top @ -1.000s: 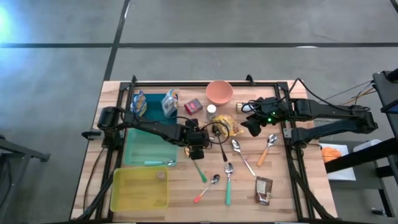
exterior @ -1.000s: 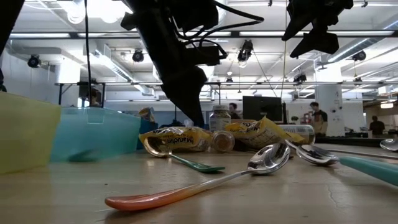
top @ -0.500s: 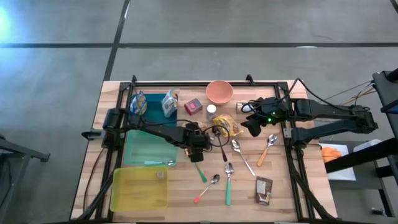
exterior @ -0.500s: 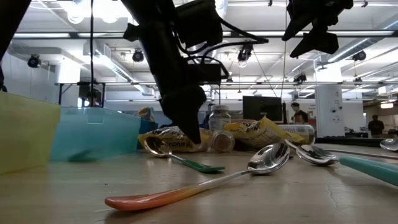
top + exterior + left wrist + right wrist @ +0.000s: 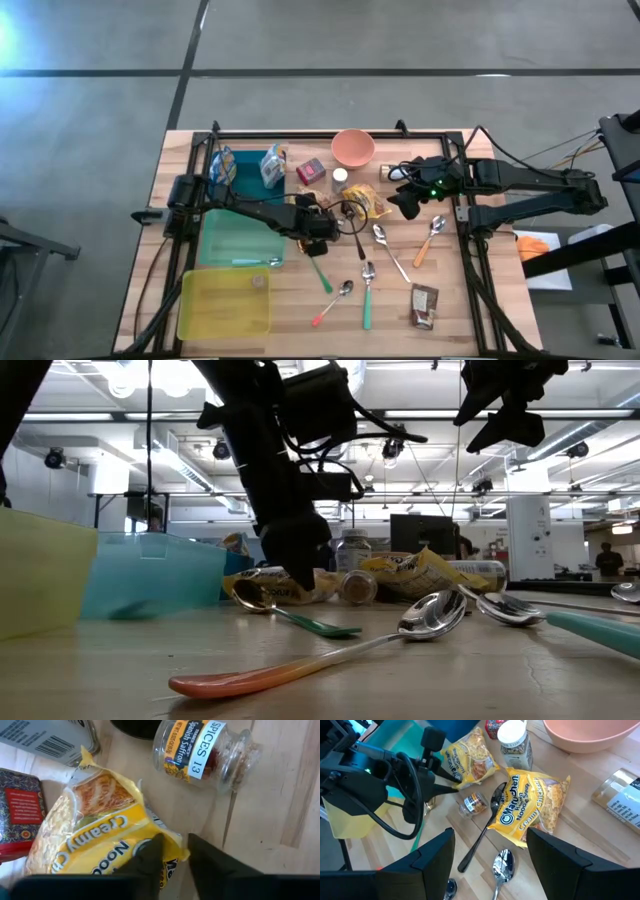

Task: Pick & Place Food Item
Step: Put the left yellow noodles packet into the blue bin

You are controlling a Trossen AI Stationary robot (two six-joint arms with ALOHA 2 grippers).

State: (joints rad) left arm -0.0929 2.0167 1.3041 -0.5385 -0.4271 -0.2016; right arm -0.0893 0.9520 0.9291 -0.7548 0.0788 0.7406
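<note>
Wooden tabletop (image 5: 440,300), cluttered with spoons and packets. Near centre, left gripper (image 5: 172,851) is low on the table, fingers (image 5: 150,855) pinching the edge of a yellow noodle packet (image 5: 95,840), which lies flat just beside a tipped saffron jar (image 5: 200,751). Farther back, right gripper (image 5: 408,205) hovers with fingers spread, holding nothing, above a second noodle packet (image 5: 532,802).

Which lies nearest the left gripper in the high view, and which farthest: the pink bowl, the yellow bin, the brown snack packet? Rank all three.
From the left gripper:
1. Round pink bowl, at the far edge.
2. Yellow plastic bin, at the table's near-left corner.
3. Brown snack packet, near-right, farthest.
</note>
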